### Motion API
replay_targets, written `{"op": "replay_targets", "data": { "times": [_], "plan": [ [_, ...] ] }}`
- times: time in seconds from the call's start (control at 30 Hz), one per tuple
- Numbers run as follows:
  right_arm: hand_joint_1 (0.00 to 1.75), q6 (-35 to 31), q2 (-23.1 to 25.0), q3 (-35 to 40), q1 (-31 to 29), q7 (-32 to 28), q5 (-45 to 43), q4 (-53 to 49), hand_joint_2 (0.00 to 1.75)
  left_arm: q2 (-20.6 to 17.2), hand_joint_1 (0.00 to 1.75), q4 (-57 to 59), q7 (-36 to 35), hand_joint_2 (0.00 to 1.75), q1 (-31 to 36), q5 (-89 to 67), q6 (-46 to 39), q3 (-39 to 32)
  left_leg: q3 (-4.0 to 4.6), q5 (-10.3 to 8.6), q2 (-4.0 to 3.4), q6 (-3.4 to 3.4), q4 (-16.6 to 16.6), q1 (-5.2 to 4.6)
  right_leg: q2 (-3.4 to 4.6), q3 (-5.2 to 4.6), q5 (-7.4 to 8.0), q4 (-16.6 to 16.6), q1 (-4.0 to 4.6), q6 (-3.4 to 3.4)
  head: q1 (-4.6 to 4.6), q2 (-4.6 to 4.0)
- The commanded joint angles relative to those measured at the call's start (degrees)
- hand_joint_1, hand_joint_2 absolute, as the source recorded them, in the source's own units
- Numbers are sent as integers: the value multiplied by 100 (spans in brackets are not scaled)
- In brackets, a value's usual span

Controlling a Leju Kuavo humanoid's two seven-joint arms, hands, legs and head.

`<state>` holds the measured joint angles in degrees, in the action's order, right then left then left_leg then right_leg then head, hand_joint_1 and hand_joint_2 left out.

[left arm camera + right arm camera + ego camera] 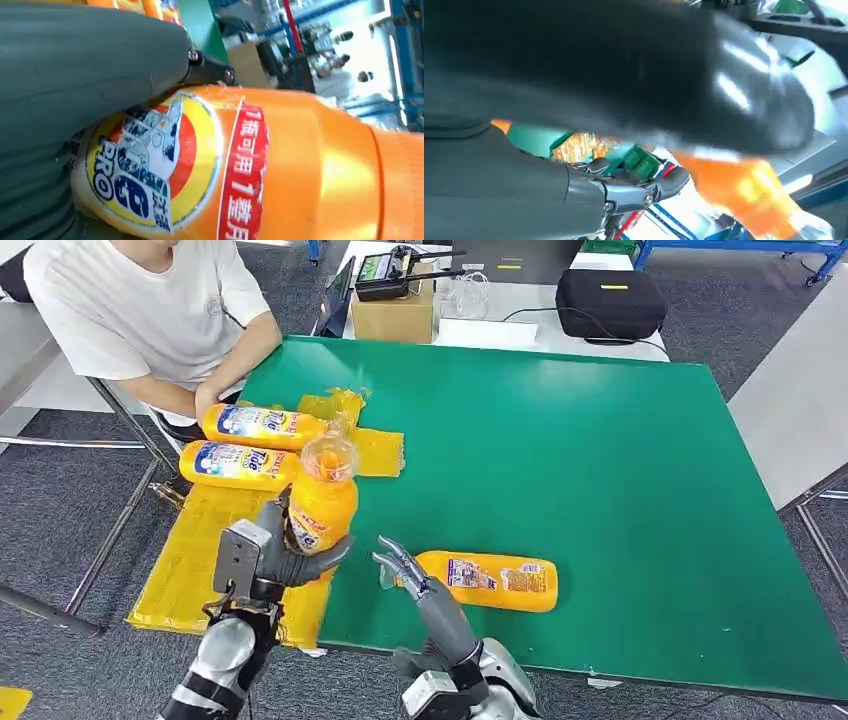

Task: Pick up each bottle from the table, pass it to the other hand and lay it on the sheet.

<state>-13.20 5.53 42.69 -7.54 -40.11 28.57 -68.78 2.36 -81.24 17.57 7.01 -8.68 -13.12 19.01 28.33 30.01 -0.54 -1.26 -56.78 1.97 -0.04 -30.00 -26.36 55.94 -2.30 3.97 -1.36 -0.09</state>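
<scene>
Nearest, at the table's front edge: right hand (405,568) raised with fingers (392,558) apart and grasping nothing, just beside the neck end of a fourth bottle (490,581) lying flat on the green table (620,460), not touching it as far as can be told. Left of that, over the near part of the yellow sheet (190,570): left hand (275,555) clenched round the lower body of a third bottle (322,498), held upright with its clear cap uppermost; label and orange wall pressed against the palm in the left wrist view. Handover for this one looks complete; laying down not yet done. Farther along the sheet: two bottles lying flat side by side, the nearer one (235,464) and the farther one (262,426), both seemingly finished. Beyond them, a person's hand (208,400) resting at the table's far left corner. Judged overall: two laid, one in hand awaiting placement, one on the table untouched, so roughly halfway through.
</scene>
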Motion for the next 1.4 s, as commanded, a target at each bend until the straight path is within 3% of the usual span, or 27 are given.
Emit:
{"op": "replay_targets", "data": {
  "times": [0.03,0.1,0.2,0.4,0.73,0.8,0.83,0.9,0.97,1.03,1.1,1.17,1.3,1.4],
  "plan": [
    [0,29,-199,-108,-34,11,127,-104,0,-640,175,1285,-721,175,949,-2444,-126,-200,-10,-4,17,12,11,0,-14,16,0,-12,4,-19,2,0],
    [0,110,-219,-59,-80,11,10,-145,0,-714,175,1696,-879,175,1261,-2937,221,-163,-9,-5,13,11,10,1,-10,13,1,-10,5,-20,2,0],
    [0,233,-223,109,-266,11,-198,-174,0,-983,175,3136,-1229,175,2258,-4034,1012,373,-7,-10,29,13,9,1,-25,15,2,-9,6,-24,2,0],
    [0,172,-185,320,-393,11,-467,-109,0,-1026,175,4688,-1354,175,3153,-4602,1301,658,-5,-9,12,10,3,3,-11,9,2,-2,7,-21,0,0],
    [0,80,-163,433,-414,11,-655,-34,0,-1016,168,5369,-1476,175,3533,-4525,1485,487,-3,-7,2,5,2,3,2,5,1,1,6,-17,2,0],
    [0,68,-169,454,-409,11,-718,-46,0,-994,5,5493,-1564,175,3597,-4459,1525,396,-2,-8,4,7,2,4,0,7,2,0,8,-20,2,0],
    [0,86,-150,456,-405,11,-769,-33,0,-1009,10,5580,-1611,175,3661,-4458,1623,390,-1,-8,5,6,2,4,-1,6,2,-1,8,-19,2,0],
    [0,68,-153,464,-404,11,-799,1,0,-1057,0,5734,-1597,175,3767,-4416,1906,375,0,-8,4,7,0,6,0,5,3,0,9,-20,2,0],
    [0,22,-165,518,-432,11,-873,19,0,-1167,0,5882,-1264,175,3885,-4229,2539,336,-7,-10,6,12,7,6,-1,13,5,-7,12,-28,2,0],
    [0,-50,-220,657,-494,11,-1057,-17,0,-1469,0,5929,-660,175,4001,-3798,3490,195,-25,-16,-1,22,23,12,10,26,14,-22,22,-50,2,0],
    [0,-142,-281,811,-569,11,-1204,-16,0,-1767,0,5752,-97,175,4046,-3449,4083,161,-2,-4,-20,6,0,11,25,-3,6,5,16,-28,7,0],
    [0,-188,-305,867,-594,11,-1262,-7,0,-1911,0,5606,-63,175,4046,-3370,4230,202,-12,-3,-32,6,6,9,38,-1,6,11,12,-28,4,0],
    [0,-231,-384,1006,-650,11,-1409,-71,0,-2121,0,4734,653,175,3634,-2301,4652,-22,-14,-7,-12,9,6,6,15,4,3,12,9,-21,2,0],
    [0,-207,-435,1036,-655,11,-1434,-94,0,-2362,0,3450,461,175,3008,-1119,4694,-213,-18,-5,-25,13,12,8,28,6,6,5,11,-23,2,0]
  ]
}}
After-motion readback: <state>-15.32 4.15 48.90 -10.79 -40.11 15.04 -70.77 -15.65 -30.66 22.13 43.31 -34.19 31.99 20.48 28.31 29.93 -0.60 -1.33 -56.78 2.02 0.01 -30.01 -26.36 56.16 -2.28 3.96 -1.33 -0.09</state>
